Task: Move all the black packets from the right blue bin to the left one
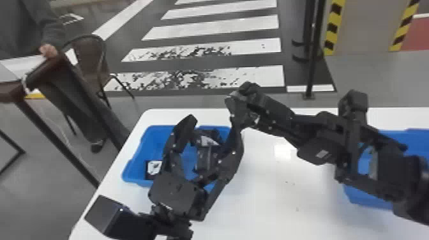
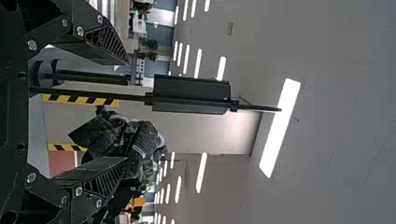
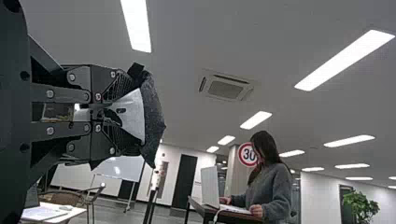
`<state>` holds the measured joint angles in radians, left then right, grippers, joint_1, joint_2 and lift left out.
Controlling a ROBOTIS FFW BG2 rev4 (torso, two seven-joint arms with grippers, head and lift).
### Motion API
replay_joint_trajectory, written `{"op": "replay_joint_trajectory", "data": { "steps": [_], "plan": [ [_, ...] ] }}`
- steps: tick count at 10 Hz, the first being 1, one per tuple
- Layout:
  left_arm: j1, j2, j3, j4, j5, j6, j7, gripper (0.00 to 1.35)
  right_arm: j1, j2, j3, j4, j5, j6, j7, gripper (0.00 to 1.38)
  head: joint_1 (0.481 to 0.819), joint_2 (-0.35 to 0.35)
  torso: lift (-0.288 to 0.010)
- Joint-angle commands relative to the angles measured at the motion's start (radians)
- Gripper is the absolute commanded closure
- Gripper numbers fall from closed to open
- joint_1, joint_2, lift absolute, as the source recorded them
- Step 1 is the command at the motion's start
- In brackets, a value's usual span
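Black packet (image 3: 153, 119): keep clenched in right end effector (image 3: 128, 116); skirt released left end effector (image 2: 127, 112), lower into left bin (image 1: 148, 140).

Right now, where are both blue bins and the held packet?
Left bin (image 1: 152, 140), head view: bare inner side.
Right bin (image 1: 364, 196), head view: outer front wall.
Packet (image 3: 153, 119), right wrist view: dark outer face.

Chair (image 1: 88, 61) beside dark-framed desk (image 1: 44, 71)
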<state>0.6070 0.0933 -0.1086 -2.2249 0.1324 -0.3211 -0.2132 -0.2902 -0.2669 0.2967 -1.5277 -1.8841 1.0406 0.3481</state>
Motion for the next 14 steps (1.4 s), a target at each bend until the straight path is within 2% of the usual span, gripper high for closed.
{"op": "replay_joint_trajectory", "data": {
  "steps": [1, 6, 8, 14],
  "plan": [
    [-0.001, 0.002, -0.003, 0.000, -0.005, -0.013, 0.000, 0.33, -0.002, 0.000, 0.006, 0.007, 0.000, 0.000, -0.001, 1.16, 0.656, 0.249, -0.140],
    [-0.030, 0.026, -0.061, 0.000, -0.021, -0.001, 0.000, 0.33, -0.058, 0.002, 0.054, 0.051, -0.036, -0.022, -0.011, 1.16, 0.641, 0.226, -0.140],
    [-0.035, 0.028, -0.063, 0.005, -0.023, 0.026, 0.000, 0.33, -0.061, 0.003, 0.080, 0.049, -0.056, -0.022, -0.011, 1.16, 0.640, 0.224, -0.140],
    [-0.023, 0.025, -0.041, 0.005, -0.029, 0.009, 0.003, 0.34, -0.053, 0.002, 0.114, 0.047, -0.084, 0.005, -0.014, 1.16, 0.660, 0.260, -0.140]
  ]
}}
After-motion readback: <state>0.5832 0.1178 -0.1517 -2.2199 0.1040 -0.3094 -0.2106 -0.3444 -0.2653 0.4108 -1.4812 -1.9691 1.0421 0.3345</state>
